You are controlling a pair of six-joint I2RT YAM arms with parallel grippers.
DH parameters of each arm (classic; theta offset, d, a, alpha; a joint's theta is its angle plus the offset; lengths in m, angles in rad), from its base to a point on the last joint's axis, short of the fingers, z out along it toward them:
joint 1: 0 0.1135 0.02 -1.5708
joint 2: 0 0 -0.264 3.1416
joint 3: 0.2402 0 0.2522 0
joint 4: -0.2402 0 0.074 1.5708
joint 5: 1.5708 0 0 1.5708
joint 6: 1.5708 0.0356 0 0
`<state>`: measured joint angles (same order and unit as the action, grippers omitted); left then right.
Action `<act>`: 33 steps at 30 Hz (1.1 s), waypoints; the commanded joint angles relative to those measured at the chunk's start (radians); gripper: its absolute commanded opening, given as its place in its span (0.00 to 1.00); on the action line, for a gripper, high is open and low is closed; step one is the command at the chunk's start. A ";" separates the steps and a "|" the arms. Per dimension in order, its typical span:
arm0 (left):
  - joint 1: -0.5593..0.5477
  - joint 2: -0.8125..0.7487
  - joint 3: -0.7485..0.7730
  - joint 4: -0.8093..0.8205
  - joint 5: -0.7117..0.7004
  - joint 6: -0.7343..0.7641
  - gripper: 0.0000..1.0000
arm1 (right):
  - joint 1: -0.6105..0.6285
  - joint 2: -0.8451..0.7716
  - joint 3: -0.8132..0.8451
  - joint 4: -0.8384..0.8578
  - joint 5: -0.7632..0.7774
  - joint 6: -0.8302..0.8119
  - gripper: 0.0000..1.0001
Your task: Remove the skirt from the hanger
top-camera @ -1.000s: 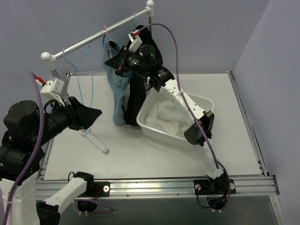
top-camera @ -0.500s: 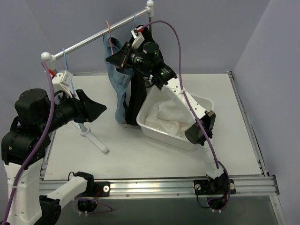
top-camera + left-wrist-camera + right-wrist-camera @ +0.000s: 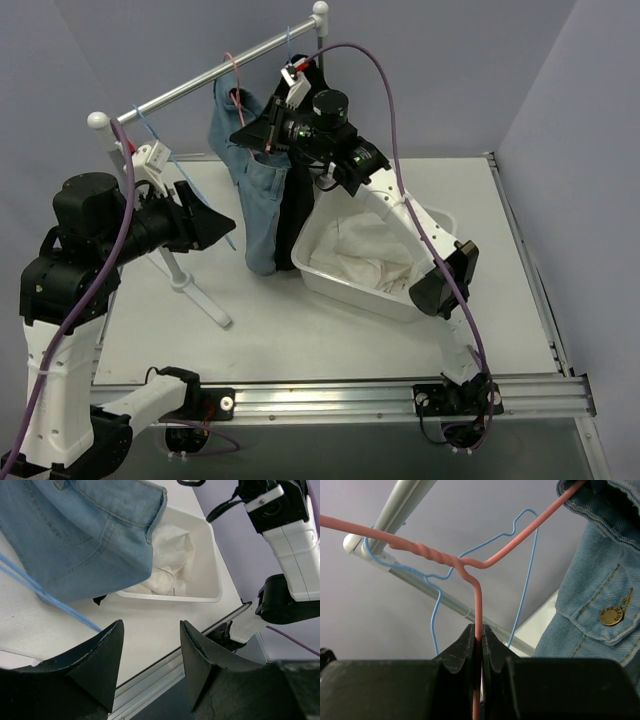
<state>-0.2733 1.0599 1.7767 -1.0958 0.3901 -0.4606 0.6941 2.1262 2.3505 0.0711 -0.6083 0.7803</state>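
On the pale table (image 3: 330,330), one black garment hangs at the far end of the metal rail (image 3: 405,500). It sits behind one blue denim garment (image 3: 255,200), apparently on a thin light-blue wire hanger (image 3: 290,38). One white plastic tub (image 3: 355,293) holds one white garment (image 3: 365,255). A second, empty light-blue hanger (image 3: 70,611) and one thin pink wire hanger (image 3: 478,600) complete the set. The right tool (image 3: 478,630) is clamped on the pink hanger, which carries the denim, and the left tool (image 3: 151,625) stands apart, empty. The denim is the skirt to unhook.

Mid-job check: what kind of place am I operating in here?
Probably a lab test cell staged as a laundry corner: bare lavender walls, an aluminium-edged table, a garment rail carrying a pink hanger, and a white tub.
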 commanded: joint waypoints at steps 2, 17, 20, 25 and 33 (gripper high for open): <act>0.005 0.017 0.061 0.050 0.058 -0.024 0.57 | 0.031 -0.189 -0.063 0.056 -0.053 -0.114 0.00; 0.008 0.063 0.141 0.154 0.125 -0.084 0.54 | 0.070 -0.434 -0.425 -0.020 -0.104 -0.078 0.00; 0.006 0.084 0.162 0.137 0.122 -0.041 0.59 | 0.097 -0.462 -0.447 -0.050 -0.111 -0.052 0.00; 0.006 0.100 0.184 0.140 0.127 0.008 0.64 | 0.111 -0.497 -0.484 -0.053 -0.136 0.014 0.00; 0.006 0.135 0.230 0.096 0.072 0.098 0.66 | 0.119 -0.568 -0.576 0.059 -0.173 0.148 0.00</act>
<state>-0.2729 1.1851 1.9610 -1.0012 0.4835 -0.4286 0.8093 1.6497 1.7763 -0.0517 -0.7235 0.8608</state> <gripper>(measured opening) 0.654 0.021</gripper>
